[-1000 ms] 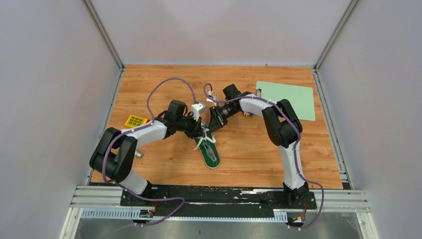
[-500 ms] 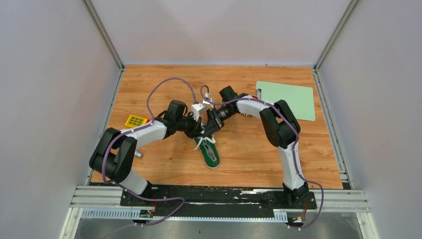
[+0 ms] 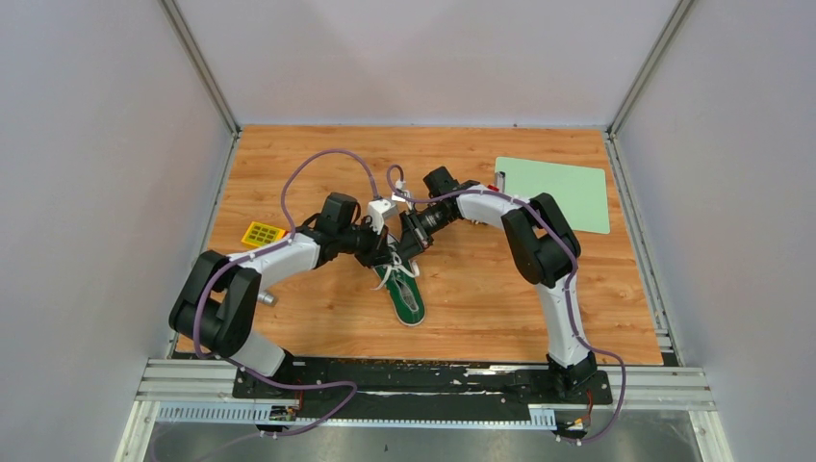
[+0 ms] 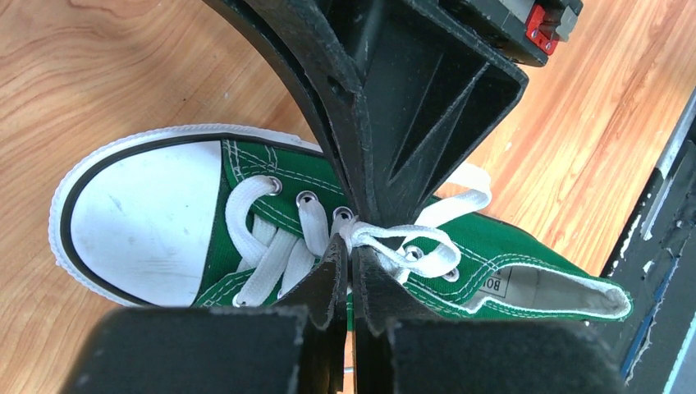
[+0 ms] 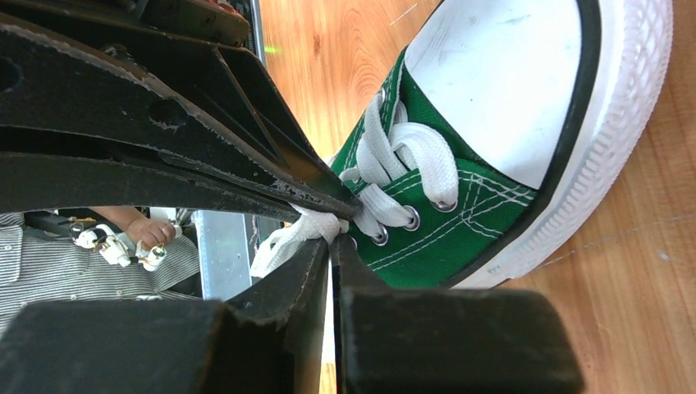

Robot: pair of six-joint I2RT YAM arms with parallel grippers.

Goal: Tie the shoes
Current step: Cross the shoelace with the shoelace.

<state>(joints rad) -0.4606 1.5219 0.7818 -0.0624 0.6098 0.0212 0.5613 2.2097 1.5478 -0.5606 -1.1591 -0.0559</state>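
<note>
From above, the left tool (image 3: 386,260) and right tool (image 3: 403,252) cover the sneaker's (image 3: 408,302) laced front; the laces (image 3: 386,279) are too small to trace. The right wrist view crops the toe cap (image 5: 509,74), but the heel is in plain view from above.

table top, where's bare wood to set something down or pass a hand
Bare wood: the far strip along the back wall, and the near-right stretch between the green canvas sneaker and the right arm's base. The pale green mat fills the far-right corner. Crowded at centre: left gripper and right gripper pinch the white laces.
</note>
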